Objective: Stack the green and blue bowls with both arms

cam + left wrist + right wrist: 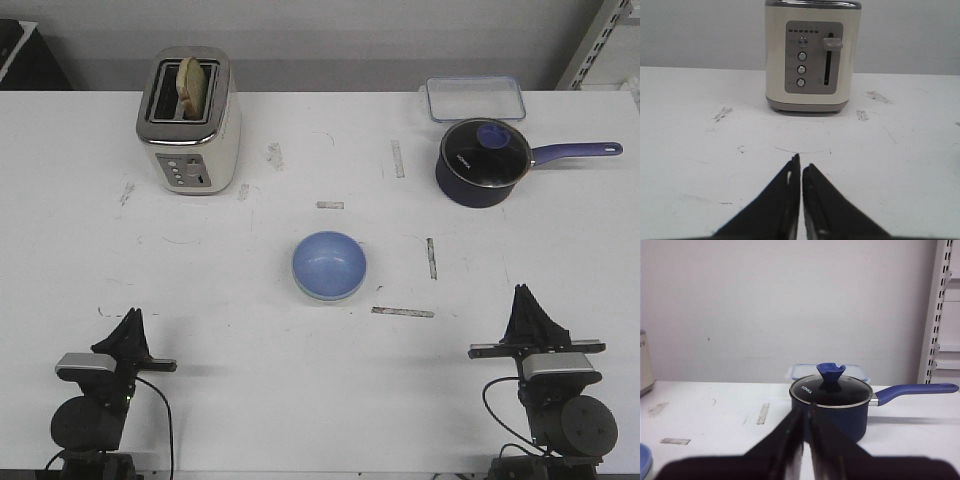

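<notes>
White scuffed table (300, 400), nested matte bowls (329, 265)

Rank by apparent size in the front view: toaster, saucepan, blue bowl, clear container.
1. Saucepan, counting its long handle; the pot body alone looks smaller than the toaster.
2. Toaster.
3. Clear container and blue bowl look alike in size; the container is partly hidden behind the saucepan, so I won't rank them.

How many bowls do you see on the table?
1 clearly: a blue bowl at the table's centre. A pale rim shows under its near edge, so the green bowl may be nested beneath it, mostly hidden.
</notes>
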{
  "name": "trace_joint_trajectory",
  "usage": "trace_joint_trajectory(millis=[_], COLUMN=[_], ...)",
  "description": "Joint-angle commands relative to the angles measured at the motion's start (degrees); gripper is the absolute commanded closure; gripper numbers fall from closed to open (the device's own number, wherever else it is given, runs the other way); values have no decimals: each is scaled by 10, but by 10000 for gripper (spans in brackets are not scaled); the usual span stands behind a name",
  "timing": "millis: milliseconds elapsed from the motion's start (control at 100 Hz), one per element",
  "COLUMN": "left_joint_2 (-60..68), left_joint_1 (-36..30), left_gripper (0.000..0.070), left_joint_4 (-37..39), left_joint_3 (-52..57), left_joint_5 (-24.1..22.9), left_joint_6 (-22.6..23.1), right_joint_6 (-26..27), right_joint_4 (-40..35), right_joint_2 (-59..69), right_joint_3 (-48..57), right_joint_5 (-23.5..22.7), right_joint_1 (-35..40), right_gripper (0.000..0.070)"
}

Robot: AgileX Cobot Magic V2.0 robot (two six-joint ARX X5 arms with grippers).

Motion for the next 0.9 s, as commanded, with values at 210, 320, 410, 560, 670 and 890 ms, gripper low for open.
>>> trace_joint_trajectory(millis=[210, 320, 410, 560, 670, 890], left_joint_2=[-1, -1, -1, -1, -1, -1], left_joint_1=[0, 0, 0, 0, 0, 0], left_gripper=[699, 699, 699, 699, 699, 699], left_joint_4=[8, 8, 8, 8, 8, 8], left_joint_3=[-12, -12, -12, -12, -12, -12], left_joint_5=[1, 1, 1, 1, 1, 1], left_joint_6=[3, 3, 3, 3, 3, 3], right_joint_6=[-1, 14, 16, 16, 18, 30], right_joint_4=[-4, -8, -8, 7, 48, 24], right_joint_2=[-47, -103, -117, -117, -117, -117], right_joint_3=[-30, -74, -101, -134, -173, -175], right_joint_5=[3, -7, -6, -17, -18, -20], right_joint_1=[-9, -22, -31, -34, -34, -33], right_gripper=[693, 693, 693, 693, 693, 693])
